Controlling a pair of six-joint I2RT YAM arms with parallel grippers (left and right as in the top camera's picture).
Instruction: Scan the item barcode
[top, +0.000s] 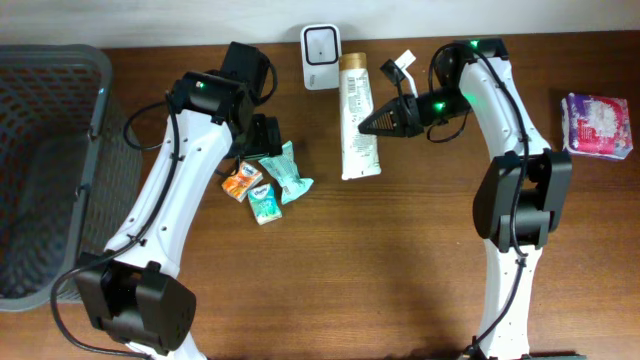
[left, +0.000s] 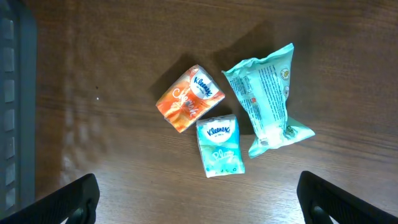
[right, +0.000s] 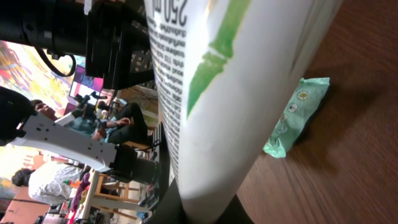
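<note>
White tube (right: 211, 124), "250" legible, rest cropped, clamped by right gripper (top: 368, 121); left gripper (left: 199, 205) splayed above orange Kleenex pack (left: 189, 98), teal Kleenex pack (left: 219, 146).

left arm (top: 165, 190): long white plastic links between black joint housings; small green light on the upper black housing; thin black cable looped along the white shell.
left base (top: 140, 305): bulky matte-black block with a black cable curling round it.
left claw (left: 199, 200): two black fingers (left: 74, 198) with blunt, squared tips.
right arm (top: 510, 110): same white links and black joints; two green lights, one on the top joint, one near the wrist; black cable along the white shell.
right elbow (top: 522, 205): chunky black housing of two rounded blocks.
right claw (top: 372, 122): matte black, wedge-shaped, tapering to a narrow point.
</note>
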